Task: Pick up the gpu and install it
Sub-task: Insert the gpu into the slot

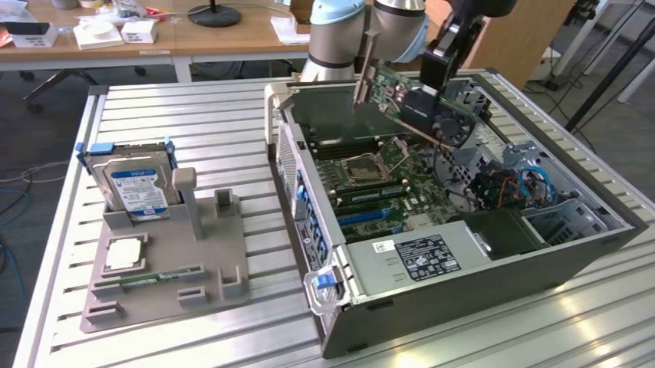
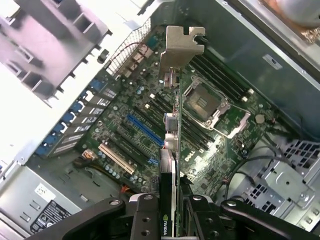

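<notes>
Above the far end of the open computer case (image 1: 461, 299), on the table (image 1: 205, 107) at the exterior view's right, the tool (image 1: 435, 86) clamps the gpu (image 1: 404, 96) by its upper edge. The card hangs tilted, clear of the motherboard (image 1: 384, 188), and its silvery bracket (image 2: 182, 47) is near the case's far wall.

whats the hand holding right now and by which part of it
The gpu, pinched across its faces by the hand at the end away from the metal bracket.
</notes>
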